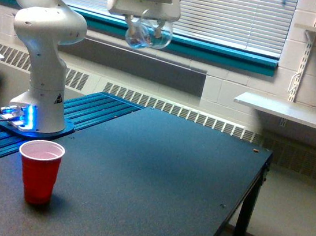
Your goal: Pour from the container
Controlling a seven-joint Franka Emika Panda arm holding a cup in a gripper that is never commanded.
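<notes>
Container (150,34), a small clear roundish cup, hangs high above the table (156,176) in the gripper (143,30), in front of the window blinds (230,14) near the top of the frame. Gripper fingers are clamped on its sides, so it is gripped, not loose. It looks tilted rather than upright, though how far is hard to tell through the clear plastic; the contents are too blurred to make out. Nothing is seen falling from it.

On the table, near its front corner at the exterior view's left, a red cup (39,171) stands upright with its mouth open and a pale inside. The container is well apart from it, far higher and off toward the exterior view's right, not over its mouth.

The white arm (44,27) rises from its base (36,115), which sits on a blue ribbed surface (89,112) behind the red cup, with a blue light glowing at the foot. The dark tabletop carries only the red cup. A white shelf (290,112) juts from the wall at the exterior view's right
</notes>
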